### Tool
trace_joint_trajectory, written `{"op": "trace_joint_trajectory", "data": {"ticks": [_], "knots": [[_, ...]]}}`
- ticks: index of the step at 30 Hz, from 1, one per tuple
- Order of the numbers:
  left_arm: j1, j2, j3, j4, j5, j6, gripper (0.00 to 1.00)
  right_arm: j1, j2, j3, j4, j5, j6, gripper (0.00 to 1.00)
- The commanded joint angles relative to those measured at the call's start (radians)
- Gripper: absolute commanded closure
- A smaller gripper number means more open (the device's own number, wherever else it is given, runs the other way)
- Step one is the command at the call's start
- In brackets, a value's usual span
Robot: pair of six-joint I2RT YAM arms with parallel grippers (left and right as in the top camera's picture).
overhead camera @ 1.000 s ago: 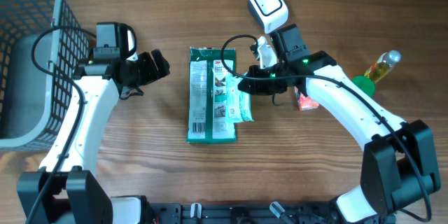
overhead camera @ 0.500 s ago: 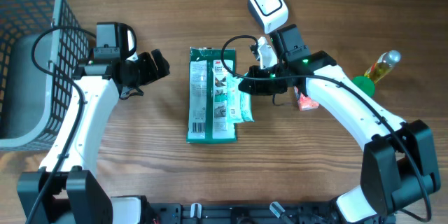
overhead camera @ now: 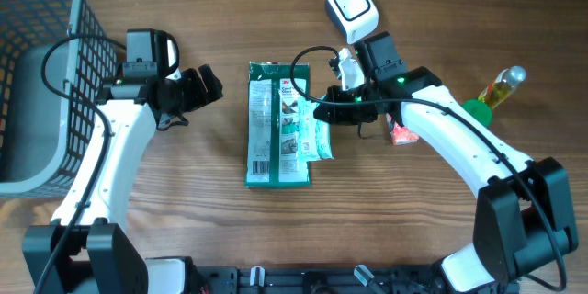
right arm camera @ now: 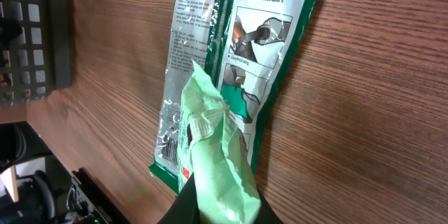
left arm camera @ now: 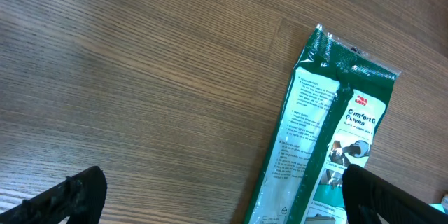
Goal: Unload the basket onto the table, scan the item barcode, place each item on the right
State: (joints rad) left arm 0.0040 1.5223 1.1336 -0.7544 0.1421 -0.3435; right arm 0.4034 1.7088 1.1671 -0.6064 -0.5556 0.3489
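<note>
The right jaws pinch a light green packet at one end. The packet is over the right edge of a big dark green glove pack, which lies flat on the desk. A white scanner sits close by. The left jaws are spread wide and hold nothing, just left of the glove pack. A wire basket stands far left. A small bottle lies far right.
</note>
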Motion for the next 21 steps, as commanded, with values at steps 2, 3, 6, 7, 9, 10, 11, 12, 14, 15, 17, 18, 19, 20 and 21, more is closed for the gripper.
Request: {"op": "trace_joint_trajectory", "data": {"ticks": [2,3,6,7,9,10,11,12,14,15,17,18,19,20,21], "knots": [[0.002,0.004,-0.01,0.003,-0.013,-0.009,0.0,0.002,-0.007,0.003,-0.001,0.009,-0.017,0.96],[0.002,0.004,-0.01,0.003,-0.013,-0.009,0.0,0.002,-0.007,0.003,-0.001,0.01,-0.017,0.96],[0.002,0.004,-0.01,0.003,-0.013,-0.009,0.0,0.002,-0.007,0.003,-0.001,0.01,-0.017,0.95],[0.002,0.004,-0.01,0.003,-0.013,-0.009,0.0,0.002,-0.007,0.003,-0.001,0.01,-0.017,0.96],[0.002,0.004,-0.01,0.003,-0.013,-0.009,0.0,0.002,-0.007,0.003,-0.001,0.01,-0.017,0.96],[0.002,0.004,-0.01,0.003,-0.013,-0.009,0.0,0.002,-0.007,0.003,-0.001,0.01,-0.017,0.96],[0.002,0.004,-0.01,0.003,-0.013,-0.009,0.0,0.002,-0.007,0.003,-0.001,0.01,-0.017,0.96],[0.002,0.004,-0.01,0.003,-0.013,-0.009,0.0,0.002,-0.007,0.003,-0.001,0.01,-0.017,0.96],[0.002,0.004,-0.01,0.003,-0.013,-0.009,0.0,0.002,-0.007,0.003,-0.001,0.01,-0.016,0.96],[0.002,0.004,-0.01,0.003,-0.013,-0.009,0.0,0.002,-0.007,0.003,-0.001,0.01,-0.01,0.96],[0.002,0.004,-0.01,0.003,-0.013,-0.009,0.0,0.002,-0.007,0.004,0.0,0.01,-0.005,0.96],[0.002,0.004,-0.01,0.003,-0.013,-0.009,0.0,0.002,-0.007,0.006,-0.001,0.01,-0.005,0.96],[0.002,0.004,-0.01,0.003,-0.013,-0.009,0.0,0.002,-0.007,0.01,-0.001,0.01,-0.005,0.96],[0.002,0.004,-0.01,0.003,-0.013,-0.009,0.0,0.002,-0.007,0.017,-0.005,0.01,-0.005,0.96],[0.002,0.004,-0.01,0.003,-0.013,-0.009,0.0,0.002,-0.008,0.035,-0.025,0.01,-0.005,0.96]]}}
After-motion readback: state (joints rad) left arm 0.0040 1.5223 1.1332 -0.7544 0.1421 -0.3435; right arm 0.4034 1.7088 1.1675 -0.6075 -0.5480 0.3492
